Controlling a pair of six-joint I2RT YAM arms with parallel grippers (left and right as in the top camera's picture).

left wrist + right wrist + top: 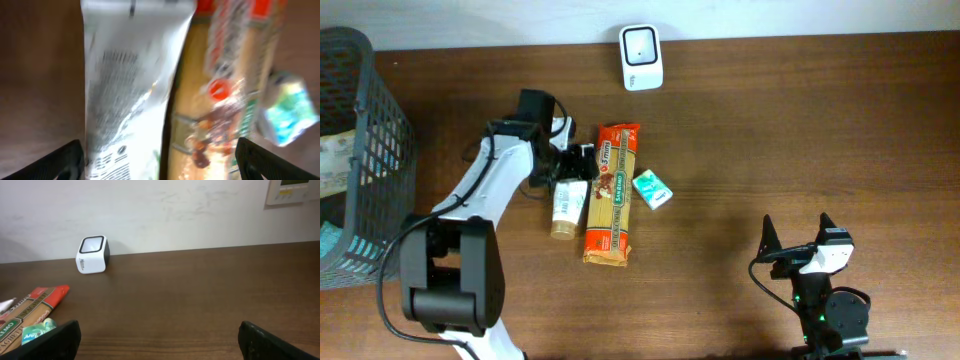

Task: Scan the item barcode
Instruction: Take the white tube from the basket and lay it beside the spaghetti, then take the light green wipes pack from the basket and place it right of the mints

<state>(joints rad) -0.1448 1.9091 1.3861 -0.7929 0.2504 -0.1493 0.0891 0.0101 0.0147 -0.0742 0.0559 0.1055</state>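
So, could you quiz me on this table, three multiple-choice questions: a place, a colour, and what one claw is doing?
1. Where on the table is the white scanner? A) at the far edge B) dead centre C) at the near edge
2. The long pasta packet is mostly: A) blue B) orange C) black
3. The right gripper is: A) shut on something B) shut, empty C) open, empty
Answers: A, overhead it sits at that edge; B, its wrapper shows orange; C, it stands wide open with nothing in it.
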